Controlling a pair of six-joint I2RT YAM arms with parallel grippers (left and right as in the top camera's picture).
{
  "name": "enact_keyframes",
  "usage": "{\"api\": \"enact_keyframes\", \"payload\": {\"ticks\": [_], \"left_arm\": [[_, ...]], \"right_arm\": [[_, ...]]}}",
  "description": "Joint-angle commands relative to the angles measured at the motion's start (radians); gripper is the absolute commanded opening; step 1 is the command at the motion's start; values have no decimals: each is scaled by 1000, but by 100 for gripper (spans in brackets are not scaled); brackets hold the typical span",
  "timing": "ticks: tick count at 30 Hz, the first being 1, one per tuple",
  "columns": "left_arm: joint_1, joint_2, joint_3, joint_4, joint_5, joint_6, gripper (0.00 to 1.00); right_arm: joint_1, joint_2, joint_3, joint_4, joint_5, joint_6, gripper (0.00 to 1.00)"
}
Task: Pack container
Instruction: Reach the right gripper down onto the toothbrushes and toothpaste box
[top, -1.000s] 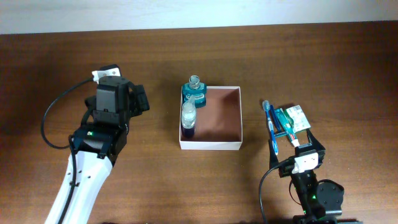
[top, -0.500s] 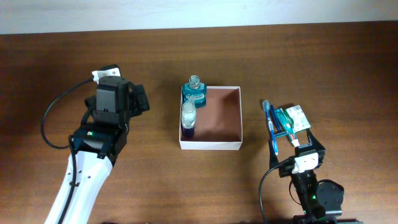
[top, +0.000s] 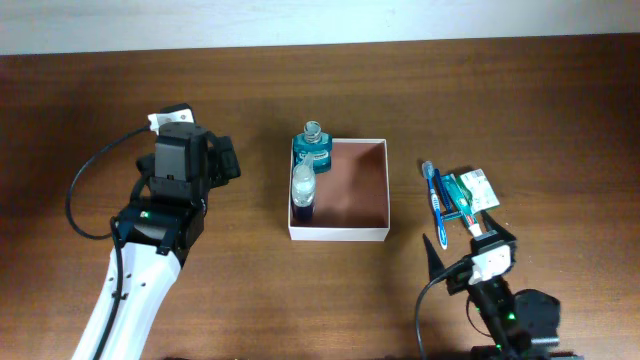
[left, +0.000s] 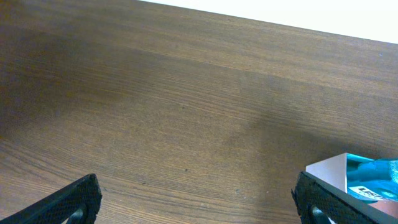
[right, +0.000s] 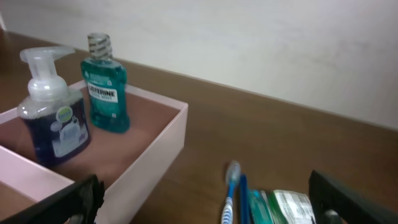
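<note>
Container (top: 338, 233): sat near the middle of the brown wooden table (top: 520, 100), between the two arms, square to the table edge. White walls, reddish-brown floor. Right-hand half of the floor was bare.

Left arm (top: 130, 270): reached in from the near-left side, well apart from the container. Left gripper (left: 199, 206) hung over bare wood with fingers spread wide and nothing between them. In the left wrist view, one white corner of the container showed beside the right fingertip.

Right arm (top: 505, 315): low at the near-right edge. Right gripper (right: 211, 205) was spread wide as well and held nothing. It faced the loose items and the container's right wall.

Foam pump bottle (right: 53, 124): dark blue body, clear pump head, upright inside the container against the wall on the left arm's side, in the nearer half.

Mouthwash bottle (right: 106, 93): teal, silver cap, upright in the far corner on the same side, just beside the pump bottle. Contact between the two could not be told.

Toothbrush (top: 436, 205): blue, flat on the table to the right of the container and apart from it, head toward the far edge.

Green-and-white packet (top: 472, 190): flat on the table, to the right of the toothbrush, with other loose items between them.
</note>
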Motion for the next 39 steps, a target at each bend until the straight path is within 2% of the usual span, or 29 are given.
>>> {"api": "enact_keyframes", "payload": {"ticks": [1,8,14,19,29,39], "left_arm": [[5,-8,4,0,-7,1,100],[5,-8,4,0,-7,1,99],[4,-8,4,0,-7,1,99],[5,-8,5,0,-7,1,99],[5,-8,4,0,-7,1,99],[3,-8,4,-14,-7,1,99]], "right_arm": [[-7,56,169,-70,93,23,98],[-7,332,514,-319,129,23,98],[-7,647,859,-671,185,22,98],[-7,864,1069,-852,209,22,98],[-8,1041,1115,-877,222,23,98],[-80,1358,1130,-867,347,15,98]]}}
